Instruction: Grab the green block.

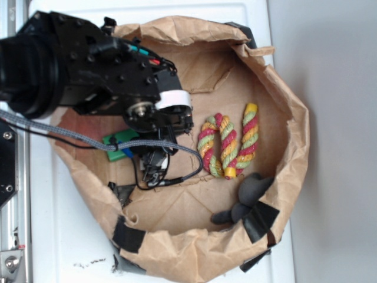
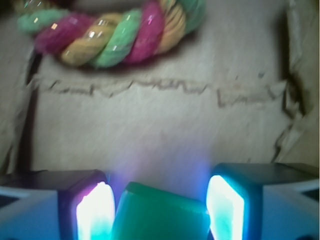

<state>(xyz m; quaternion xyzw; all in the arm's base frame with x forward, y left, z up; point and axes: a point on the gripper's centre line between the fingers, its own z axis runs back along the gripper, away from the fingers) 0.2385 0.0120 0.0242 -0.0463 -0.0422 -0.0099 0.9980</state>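
The green block point(image 2: 160, 215) is a smooth solid-green slab, slightly tilted, at the bottom of the wrist view. It sits between my two glowing fingertips, and both pads touch its sides. My gripper point(image 2: 160, 207) is shut on it, low over the brown paper floor. In the exterior view only part of the green block point(image 1: 118, 143) shows at the left of the bag, under my black arm point(image 1: 147, 106). The fingertips are hidden there.
The red-yellow-green twisted rope toy point(image 1: 230, 144) lies right of the arm and ahead of the fingers in the wrist view point(image 2: 110, 37). A grey soft toy point(image 1: 247, 197) lies at the lower right. The crumpled brown paper bag wall point(image 1: 297, 124) rings everything, patched with black tape point(image 1: 128, 237).
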